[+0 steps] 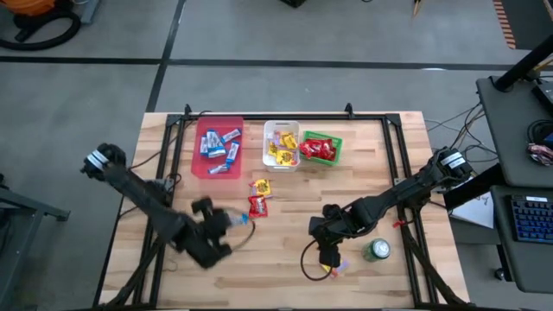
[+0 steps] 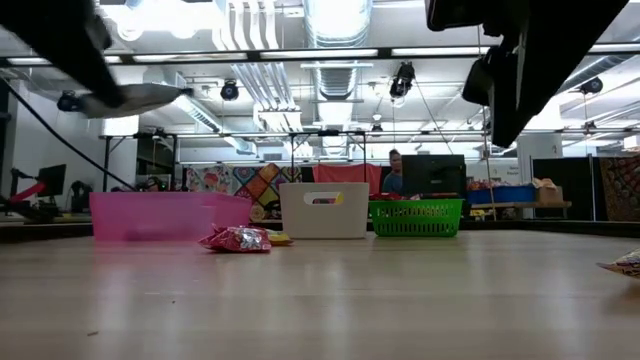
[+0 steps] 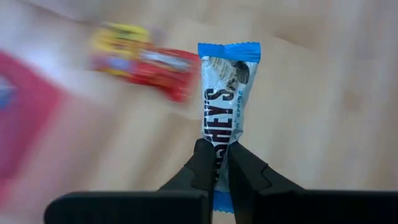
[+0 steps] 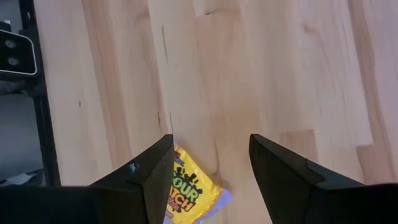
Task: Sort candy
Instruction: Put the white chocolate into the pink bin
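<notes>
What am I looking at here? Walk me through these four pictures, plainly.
Two dark robot arms work at a wooden table, sorting candy. One picture looks straight down, one sits at table-top height, and one comes from each arm's wrist.

At the back stand a pink bin with blue-and-silver bars, a white bin with yellow packets and a green basket with red ones. A yellow packet and a red packet lie loose mid-table; a green can stands at the right.

The left gripper is shut on a blue-and-silver bar. The right gripper hangs open over another yellow packet.
</notes>
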Controlling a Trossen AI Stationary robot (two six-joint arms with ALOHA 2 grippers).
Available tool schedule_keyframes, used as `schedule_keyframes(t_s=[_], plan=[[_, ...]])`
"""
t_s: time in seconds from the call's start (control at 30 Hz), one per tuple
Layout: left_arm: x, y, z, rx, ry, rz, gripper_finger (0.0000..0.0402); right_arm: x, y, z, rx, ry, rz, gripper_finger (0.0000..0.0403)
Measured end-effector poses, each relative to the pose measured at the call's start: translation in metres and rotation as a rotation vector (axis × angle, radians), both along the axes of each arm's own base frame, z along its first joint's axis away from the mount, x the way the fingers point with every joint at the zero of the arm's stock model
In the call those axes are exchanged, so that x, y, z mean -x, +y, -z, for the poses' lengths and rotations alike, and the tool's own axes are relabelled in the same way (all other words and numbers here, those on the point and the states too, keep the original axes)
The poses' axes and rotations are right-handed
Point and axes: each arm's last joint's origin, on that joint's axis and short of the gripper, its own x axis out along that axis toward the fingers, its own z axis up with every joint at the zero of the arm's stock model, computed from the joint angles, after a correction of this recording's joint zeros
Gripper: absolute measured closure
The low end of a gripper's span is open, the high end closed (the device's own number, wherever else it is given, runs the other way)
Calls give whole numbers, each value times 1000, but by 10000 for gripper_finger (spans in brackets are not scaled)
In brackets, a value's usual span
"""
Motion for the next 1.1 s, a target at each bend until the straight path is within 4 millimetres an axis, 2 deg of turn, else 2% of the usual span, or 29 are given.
schedule_keyframes(t_s=[0.23, 0.37, 0.5, 0.7, 0.87, 1.1], plan=[[1, 89, -31, -221, 105, -170, 396, -5, -2, -2, 84, -86, -13, 204], [0, 147, -36, -282, 179, -267, 396, -6, -3, -2, 141, -116, 7, 204], [5, 205, -27, -282, 236, -376, 396, -7, -5, -3, 195, -139, 38, 204], [16, 280, 6, -137, 141, -472, 395, -10, -6, -4, 223, -183, 55, 204], [32, 314, 26, -110, 110, -618, 376, -11, -5, -5, 214, -202, 56, 204], [37, 324, 31, -122, 153, -623, 320, -13, -6, -6, 212, -219, 54, 204]])
